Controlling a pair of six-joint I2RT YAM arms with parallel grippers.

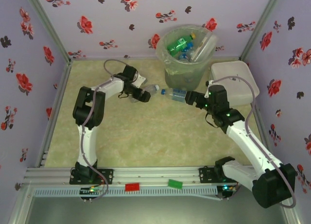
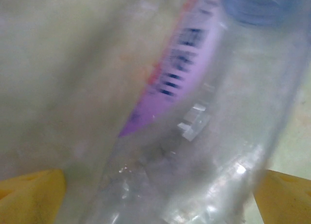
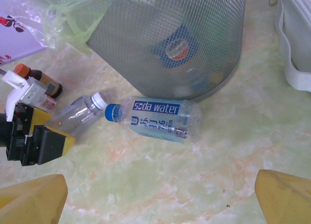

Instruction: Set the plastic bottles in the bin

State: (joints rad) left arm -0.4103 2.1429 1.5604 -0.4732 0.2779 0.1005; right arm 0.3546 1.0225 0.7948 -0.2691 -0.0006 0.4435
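Observation:
Two plastic bottles lie on the floor in front of the bin (image 1: 187,63). A clear white-capped bottle (image 1: 151,89) (image 3: 80,114) lies between the wide yellow fingers (image 2: 29,195) of my left gripper (image 1: 145,94) (image 2: 158,199), which is open around it; up close its purple label shows. Cap to cap with it lies a blue-capped "soda water" bottle (image 1: 174,93) (image 3: 160,119). My right gripper (image 1: 189,97) (image 3: 158,204) hovers open just short of that bottle, nothing between its fingers. The bin holds a green bottle (image 1: 180,43) and several others.
A white lidded box (image 1: 234,80) (image 3: 296,39) stands right of the bin. A small brown orange-capped bottle (image 3: 36,78) lies behind my left gripper. Flowered walls close in the back and sides. Open floor stretches toward the arm bases.

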